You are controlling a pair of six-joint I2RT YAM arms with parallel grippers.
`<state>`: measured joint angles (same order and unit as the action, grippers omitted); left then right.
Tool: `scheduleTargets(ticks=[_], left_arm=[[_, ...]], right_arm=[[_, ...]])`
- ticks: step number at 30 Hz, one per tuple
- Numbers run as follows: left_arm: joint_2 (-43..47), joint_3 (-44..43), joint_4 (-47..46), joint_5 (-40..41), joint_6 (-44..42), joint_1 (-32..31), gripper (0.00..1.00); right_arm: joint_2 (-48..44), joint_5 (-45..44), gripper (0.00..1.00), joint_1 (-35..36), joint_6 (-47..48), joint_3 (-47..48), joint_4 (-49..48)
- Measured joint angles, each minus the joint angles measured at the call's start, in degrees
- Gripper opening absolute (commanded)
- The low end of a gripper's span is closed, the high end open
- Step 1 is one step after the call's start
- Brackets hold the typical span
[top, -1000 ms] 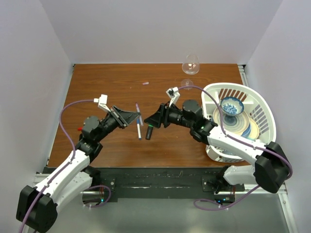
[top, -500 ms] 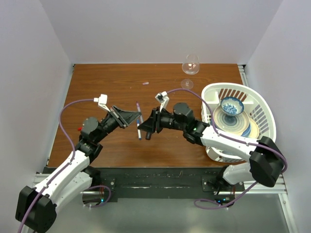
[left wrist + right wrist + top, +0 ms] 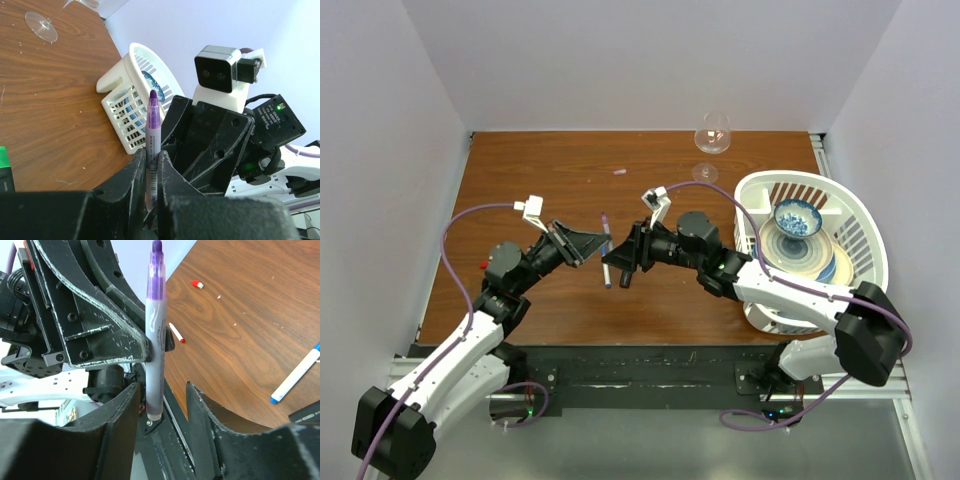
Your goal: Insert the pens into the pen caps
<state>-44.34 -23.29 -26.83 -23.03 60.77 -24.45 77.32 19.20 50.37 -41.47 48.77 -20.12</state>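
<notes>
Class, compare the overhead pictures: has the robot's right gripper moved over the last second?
Yes. The right gripper has shifted left, away from the white plastic basket and closer to the purple-tipped white pen held by the left gripper.

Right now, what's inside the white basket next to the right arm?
The white basket holds a blue-patterned bowl sitting on stacked plates. Anything beneath the plates is covered, and the right arm hides the basket's near corner.

walls [image 3: 640, 60]: plain white, three sides | table [image 3: 540, 170]: brown wood | light: even
</notes>
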Motion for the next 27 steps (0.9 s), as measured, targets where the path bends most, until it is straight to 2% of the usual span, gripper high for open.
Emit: scheduleTargets(ticks=[2,8,9,10,12,13,14,16,17,20,25,26,27], left_arm=[[0.0,0.0,0.22,-0.44,-0.37,0.0,0.0],[0.0,0.0,1.4,-1.2,-1.55,0.0,0.0],[0.0,0.0,1.53,-1.29,-1.7,0.0,0.0],[0.0,0.0,1.64,-1.38,-1.84,0.0,0.0],[0.0,0.0,1.6,-1.75,-1.79,0.0,0.0],[0.07,-0.07,1.42,-1.97,-2.08,0.0,0.0],[0.09,-0.07,1.31,-1.99,-2.29,0.02,0.14],[0.13,-0.07,1.53,-2.1,-2.84,0.0,0.28],[0.2,-0.07,1.64,-2.05,-2.95,0.0,0.39],[0.9,-0.83,4.59,-1.38,-4.31,-0.02,0.57],[0.83,-7.91,16.09,3.76,-7.82,-0.02,0.73],[0.66,-10.27,19.41,5.68,-8.39,-0.02,0.81],[0.5,-12.13,21.9,7.21,-8.87,-0.02,0.85]], right_arm=[[-0.17,-0.24,0.42,0.0,0.17,0.02,0.0],[-0.83,-0.46,0.31,0.0,0.81,0.02,0.42],[-1.03,-0.46,0.27,0.0,0.96,0.02,0.52],[-1.2,-0.46,0.14,0.0,1.03,0.02,0.52],[-1.62,-0.61,0.0,-0.02,1.57,0.02,0.79],[-1.68,-0.68,0.0,-0.07,1.57,0.0,1.09],[-1.68,-0.63,0.0,-0.15,1.62,0.0,1.07],[-1.68,-0.68,0.0,-0.13,1.62,0.0,1.29],[-1.68,-0.66,0.0,-0.13,1.64,-0.02,1.27],[-1.7,-0.63,0.0,-0.11,1.84,-0.33,1.03],[-3.63,-1.64,0.0,-0.07,2.99,-1.6,3.1],[-4.44,-2.03,0.0,-0.04,3.41,-1.77,3.93],[-5.55,-2.71,0.0,-0.02,3.96,-1.9,5.11]])
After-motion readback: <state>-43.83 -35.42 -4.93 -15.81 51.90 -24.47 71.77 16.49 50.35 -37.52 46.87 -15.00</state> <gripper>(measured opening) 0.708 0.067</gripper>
